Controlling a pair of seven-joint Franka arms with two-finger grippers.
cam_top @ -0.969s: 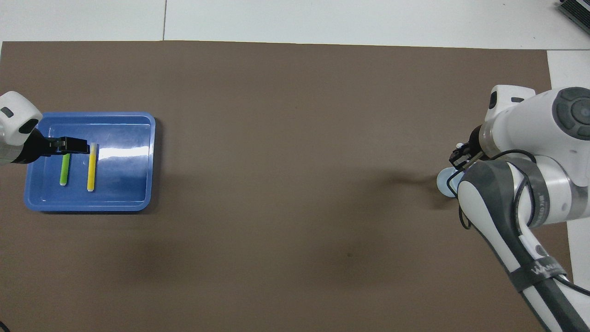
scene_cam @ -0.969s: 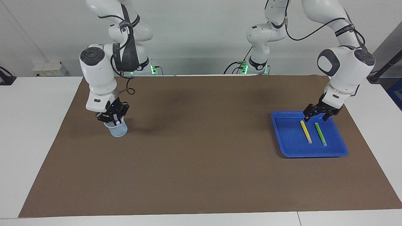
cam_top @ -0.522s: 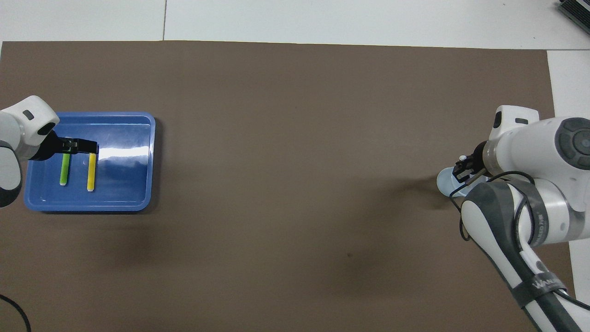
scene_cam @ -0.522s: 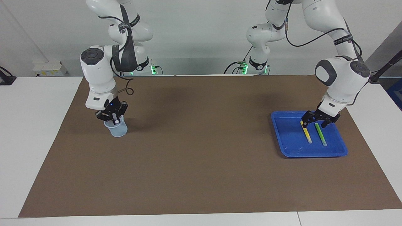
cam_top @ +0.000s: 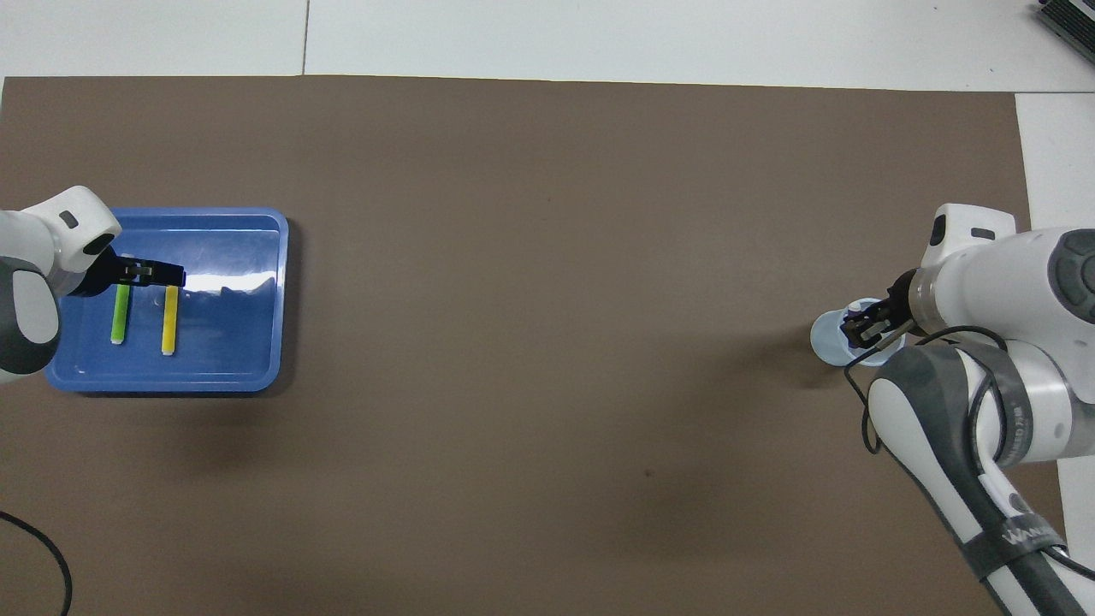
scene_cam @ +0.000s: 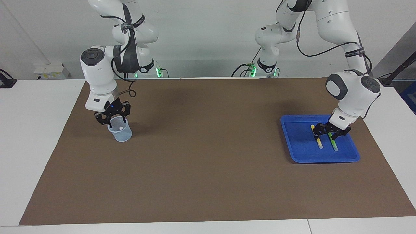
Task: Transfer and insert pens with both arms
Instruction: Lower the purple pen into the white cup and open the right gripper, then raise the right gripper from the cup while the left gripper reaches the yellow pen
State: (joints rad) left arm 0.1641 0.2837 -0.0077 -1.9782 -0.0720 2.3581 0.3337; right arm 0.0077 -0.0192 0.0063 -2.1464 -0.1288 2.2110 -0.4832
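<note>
Pens: yellow pen [scene_cam: 317,136] and green pen [scene_cam: 332,139] lie side by side, apart, in the blue tray [scene_cam: 297,143], which sits on the brown mat [scene_cam: 208,169] near the surface's edge at the left arm's end; yellow one is on the side twd the mat's middle; both have whitish ends pointing away from the robots. Purple pen [cam_top: 855,315] stands in the pale translucent cup [scene_cam: 121,131] near the edge at the right arm's end, approx. as far from the robots as the tray; its whitish cap shows inside the cup in the facing view, purple body visible from overhead.

Left tool [scene_cam: 327,133] is a little above the tray, fingers spread, one finger [scene_cam: 316,133] over the yellow pen and the other by the green pen; whether it touches either can't be told; it grips nothing.

Right tool [scene_cam: 111,119] hangs just over the cup's rim, fingers apart w/ the cup mouth showing between them; it holds nothing.
</note>
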